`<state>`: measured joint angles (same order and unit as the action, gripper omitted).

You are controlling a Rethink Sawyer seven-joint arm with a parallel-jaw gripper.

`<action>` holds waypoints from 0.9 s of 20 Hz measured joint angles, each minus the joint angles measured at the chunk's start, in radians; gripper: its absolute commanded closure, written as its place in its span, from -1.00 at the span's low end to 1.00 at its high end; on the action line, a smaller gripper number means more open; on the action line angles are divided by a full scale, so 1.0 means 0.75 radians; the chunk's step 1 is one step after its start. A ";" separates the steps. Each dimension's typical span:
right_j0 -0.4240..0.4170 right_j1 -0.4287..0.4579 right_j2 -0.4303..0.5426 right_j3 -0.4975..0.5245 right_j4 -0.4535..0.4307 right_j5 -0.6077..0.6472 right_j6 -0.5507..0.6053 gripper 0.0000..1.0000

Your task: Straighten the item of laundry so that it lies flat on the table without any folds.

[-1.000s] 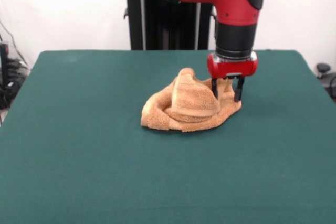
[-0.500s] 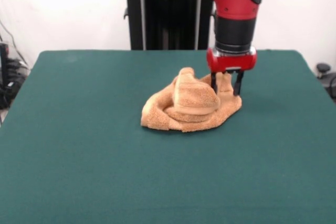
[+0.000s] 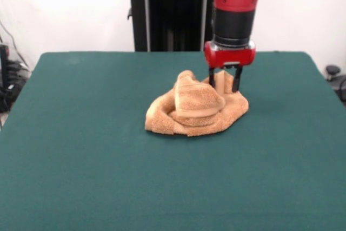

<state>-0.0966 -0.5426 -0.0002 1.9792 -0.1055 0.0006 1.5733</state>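
Note:
The orange-tan towel (image 3: 194,109) lies crumpled in a heap near the middle of the dark green table (image 3: 81,150), with a rolled fold standing up on top. My gripper (image 3: 224,86) hangs straight down over the heap's far right part. Its two black fingers (image 3: 212,79) stand either side of a raised bit of the towel's edge and hold it, lifted a little above the rest of the heap.
The robot's black pedestal (image 3: 167,20) stands behind the table's far edge. Cables and dark gear (image 3: 8,79) sit off the table's left side, and a dark object (image 3: 334,74) off its right side.
The gripper has risen and shifted left, toward the heap's top. The bit of towel between its fingers has come up with it, and the heap's right side is drawn slightly inward.

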 measured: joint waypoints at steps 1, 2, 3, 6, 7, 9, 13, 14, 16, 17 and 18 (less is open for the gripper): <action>-0.025 0.000 0.000 0.000 -0.020 0.000 0.000 -1.00; -0.036 0.000 0.000 0.000 -0.028 0.000 0.000 -1.00; -0.052 0.001 0.000 0.000 -0.040 0.000 0.000 -1.00; -0.076 0.001 0.000 0.000 -0.064 0.000 0.000 -1.00; -0.081 0.002 0.000 0.000 -0.072 0.000 0.000 -1.00; -0.087 0.002 -0.001 0.000 -0.083 0.000 0.000 -1.00; -0.092 0.004 0.000 0.000 -0.099 0.000 0.000 -1.00; -0.093 0.005 0.000 0.000 -0.104 0.000 0.000 -1.00; -0.095 0.007 0.000 0.000 -0.113 0.000 0.000 -1.00; -0.096 0.007 0.000 0.000 -0.117 0.000 0.000 -1.00; -0.098 0.007 -0.001 0.000 -0.127 0.000 0.000 -1.00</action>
<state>-0.1701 -0.5371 -0.0006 1.9790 -0.2006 0.0006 1.5733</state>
